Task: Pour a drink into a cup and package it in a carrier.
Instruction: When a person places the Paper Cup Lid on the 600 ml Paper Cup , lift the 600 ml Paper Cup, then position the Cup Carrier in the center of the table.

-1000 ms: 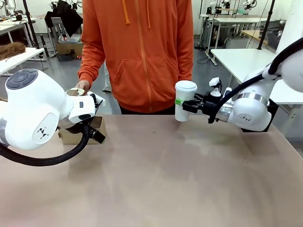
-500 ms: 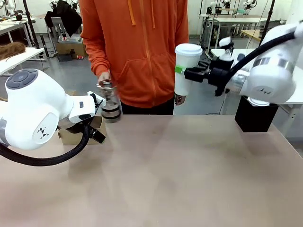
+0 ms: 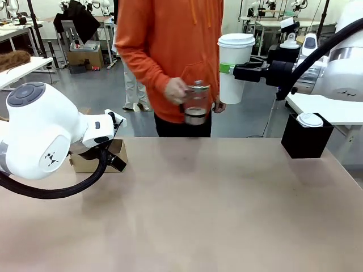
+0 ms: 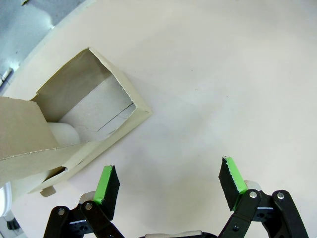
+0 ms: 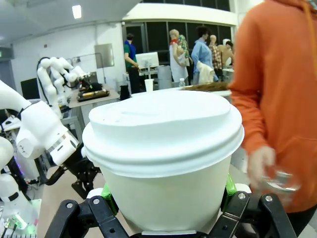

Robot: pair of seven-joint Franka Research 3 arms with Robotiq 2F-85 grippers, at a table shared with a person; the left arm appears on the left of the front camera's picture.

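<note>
The white paper cup (image 3: 236, 67) with its plastic lid hangs upright high above the table's far right, my right gripper (image 3: 229, 69) shut on its side. In the right wrist view the cup (image 5: 166, 148) stands between the green pads (image 5: 106, 191). A person in an orange hoodie holds the glass jug (image 3: 195, 103) in one hand just left of the cup; a dark band of drink (image 3: 195, 112) shows low in it, blurred. The brown cardboard carrier (image 3: 91, 163) sits at far left behind my left arm. My left gripper (image 4: 168, 174) hovers open beside the carrier (image 4: 84, 119), nothing between its fingers.
A black square box (image 3: 306, 143) with a white lid (image 3: 310, 119) lying on top stands at the table's far right edge. My bulky left arm (image 3: 39, 141) covers the left side. The brown table (image 3: 198, 209) is bare across its middle and front.
My right gripper has lifted the cup up and to the right. The person has carried the jug from the far left over to just beside the cup. My left arm has stayed still.
</note>
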